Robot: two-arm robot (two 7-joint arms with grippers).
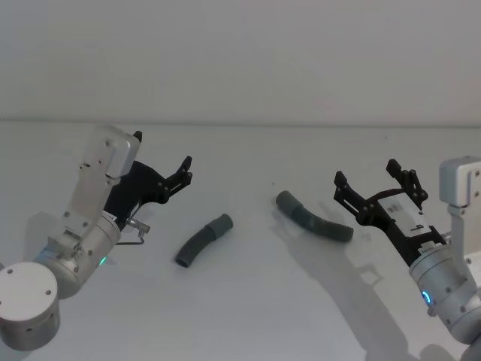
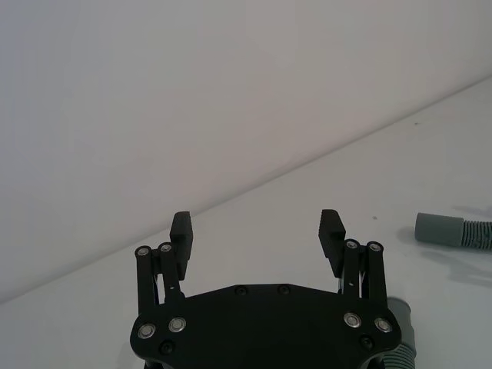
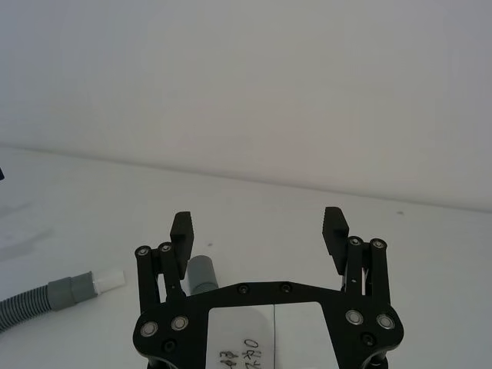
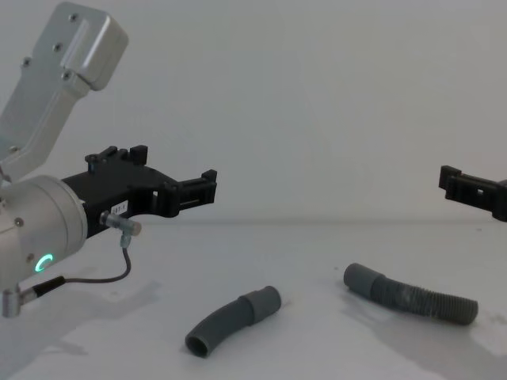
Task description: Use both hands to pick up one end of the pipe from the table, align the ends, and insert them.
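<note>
**Clerk:** Surface and margins?

**Inspector:** White table (image 1: pixel 248 323), bare across its near half. The far edge meets a plain wall (image 1: pixel 240 60). Both hose pieces lie mid-table, well clear of that edge.

**Clerk:** Grippers?

**Inspector:** The left gripper (image 2: pixel 257 227) hangs above the table at the left, beyond and left of the short piece. Its fingers are spread wide with nothing between them. The right gripper (image 1: pixel 366 171) hangs at the right, near the ribbed piece's right end, likewise spread and empty.

**Clerk:** The pipe?

**Inspector:** The ribbed hose piece (image 1: pixel 319 220) lies flat, right of centre. The short curved hose piece (image 1: pixel 199 242) lies flat, left of centre. The two are apart, with open table between them. The smooth grey cuff (image 1: pixel 286 201) forms the ribbed piece's left end and is turned toward the short piece. The white spigot tip (image 3: pixel 112 280) sits on the short piece's right, farther end. It faces the cuff without touching it.
</note>
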